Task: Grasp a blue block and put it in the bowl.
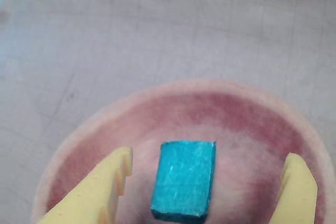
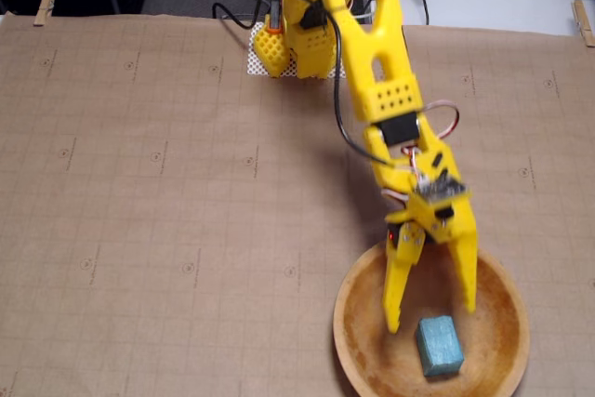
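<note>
The blue block (image 2: 439,345) lies inside the bowl (image 2: 358,297), and in the fixed view we see it resting on the bowl's floor, toward the near side and a little right of centre, its long side running roughly near to far. The jaws (image 2: 431,319) hang above the bowl, spread wide and holding nothing: we see one yellow finger ending to the left of the block and the other ending just beyond its far right corner, both tips apart from it.

In the wrist view the block (image 1: 184,185) sits between the two yellow fingers, one (image 1: 100,192) at the lower left and the other at the lower right. Clear gaps of bowl floor show on both sides, the right gap wider than the left. The bowl's pale rim (image 1: 210,86) curves around the block on the far side, with the reddish-brown inside below it.

We see the bowl standing at the near right of the surface (image 2: 139,183), a brown gridded sheet. The yellow arm (image 2: 381,72) reaches toward it from its base at the far edge.
</note>
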